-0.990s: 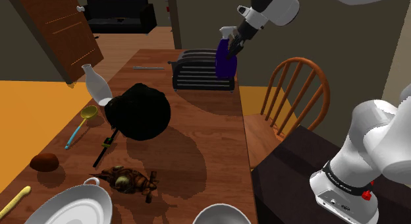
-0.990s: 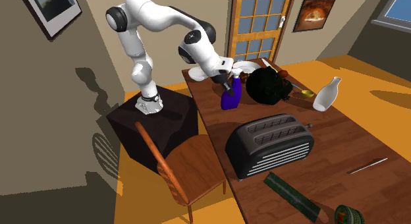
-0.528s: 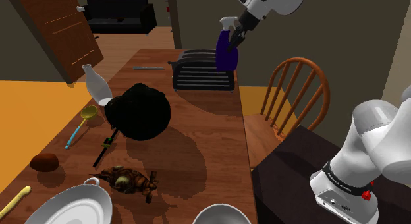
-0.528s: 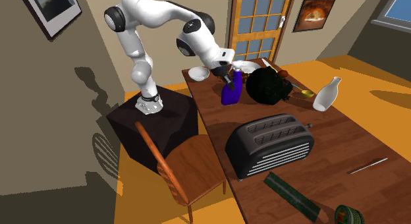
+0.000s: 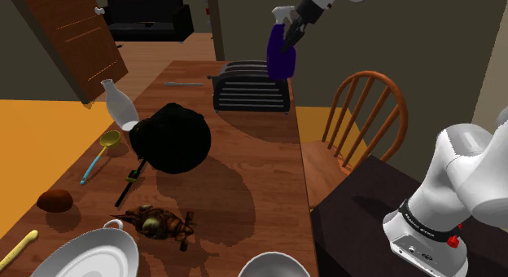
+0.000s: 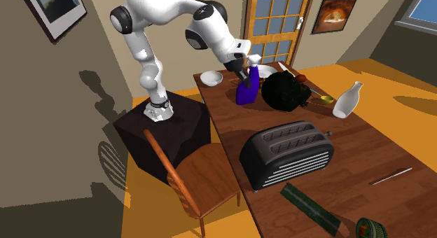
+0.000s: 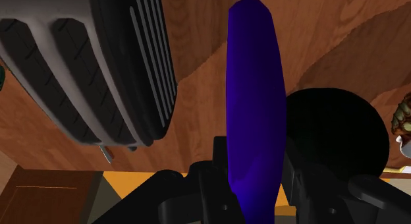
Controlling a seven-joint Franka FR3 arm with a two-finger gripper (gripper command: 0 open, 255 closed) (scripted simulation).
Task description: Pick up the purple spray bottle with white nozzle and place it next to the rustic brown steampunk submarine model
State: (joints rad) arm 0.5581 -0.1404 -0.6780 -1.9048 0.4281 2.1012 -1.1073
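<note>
Raised arm; hand (image 5: 288, 37) clamps the spray bottle (image 5: 281, 62) at the shoulder view's twelve o'clock, higher over the worktop (image 5: 244, 165) than before.

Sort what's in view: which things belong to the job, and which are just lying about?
Job: purple spray bottle, held in the gripper; brown submarine model.
Lying about: dark toaster, white vase, yellow spoon, wooden chair.

Shoulder view over table (image 5: 269, 178) from beside stand (image 5: 358, 204); second exterior view opposite; toaster (image 5: 248, 92) in both.
</note>
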